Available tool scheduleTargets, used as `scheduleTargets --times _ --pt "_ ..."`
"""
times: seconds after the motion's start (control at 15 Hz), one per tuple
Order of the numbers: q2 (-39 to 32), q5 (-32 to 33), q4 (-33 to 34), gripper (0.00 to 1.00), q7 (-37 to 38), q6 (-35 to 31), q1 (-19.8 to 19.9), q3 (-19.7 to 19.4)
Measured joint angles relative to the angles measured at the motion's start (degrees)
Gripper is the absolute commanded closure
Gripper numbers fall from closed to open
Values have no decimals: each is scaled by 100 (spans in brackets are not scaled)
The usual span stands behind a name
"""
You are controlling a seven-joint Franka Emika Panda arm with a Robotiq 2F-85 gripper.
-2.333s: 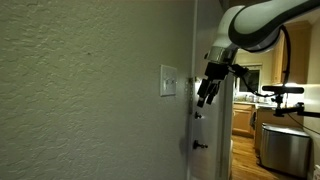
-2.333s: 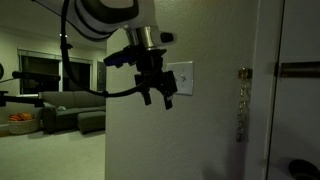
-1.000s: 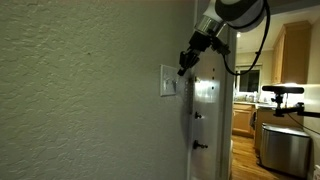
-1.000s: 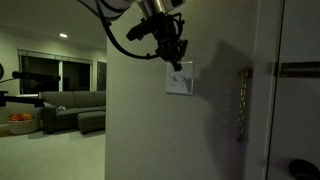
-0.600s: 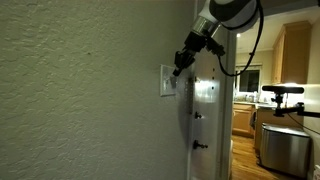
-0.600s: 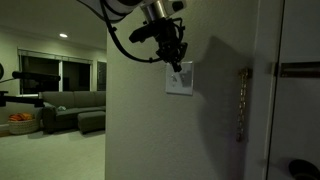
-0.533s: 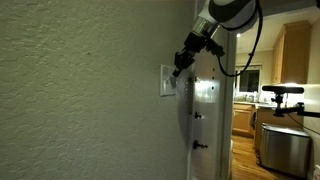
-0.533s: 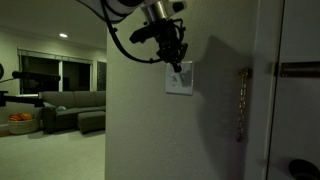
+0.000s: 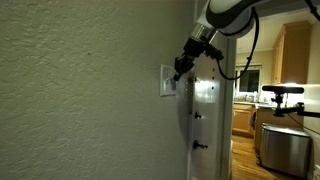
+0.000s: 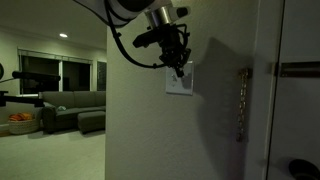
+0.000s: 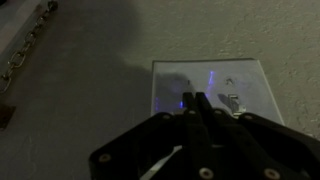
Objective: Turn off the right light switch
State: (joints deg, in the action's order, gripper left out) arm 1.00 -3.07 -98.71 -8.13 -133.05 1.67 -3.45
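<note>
A small white wall plate point(image 10: 172, 88) hangs on the textured wall and shows edge-on in an exterior view point(image 9: 166, 84). My gripper point(image 10: 181, 69) is shut, its fingertips pressed together against the plate's upper part. In the wrist view the plate point(image 11: 250, 80) fills the middle, and the shut gripper point(image 11: 193, 97) points at it. One toggle point(image 11: 232, 100) shows beside the fingertips. The right light switch lies on the half of the plate nearer the door, and the fingertips hide it. Whether the tips touch it I cannot tell.
A white door with dark knobs point(image 10: 240, 100) stands beside the plate and appears in the wrist view's corner point(image 11: 25, 45). A door frame point(image 10: 268, 90) stands past it. A sofa point(image 10: 60, 110) and a kitchen with a tripod point(image 9: 283, 92) lie beyond the wall.
The shut fingertips have moved up onto the wall plate, and the arm above them has shifted a little. The jaws have closed.
</note>
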Motion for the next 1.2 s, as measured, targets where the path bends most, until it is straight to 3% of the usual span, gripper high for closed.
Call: scheduleTargets --times 0.8,0.87,0.93,1.07,1.2 --pt "-125 4 -283 93 -171 91 8 -9" --pt "-69 5 -298 91 -237 108 14 -18" --pt "14 5 -325 66 -306 179 23 -28" --pt "199 5 -417 64 -422 461 62 -41" --pt "348 2 -562 51 -511 834 80 -72"
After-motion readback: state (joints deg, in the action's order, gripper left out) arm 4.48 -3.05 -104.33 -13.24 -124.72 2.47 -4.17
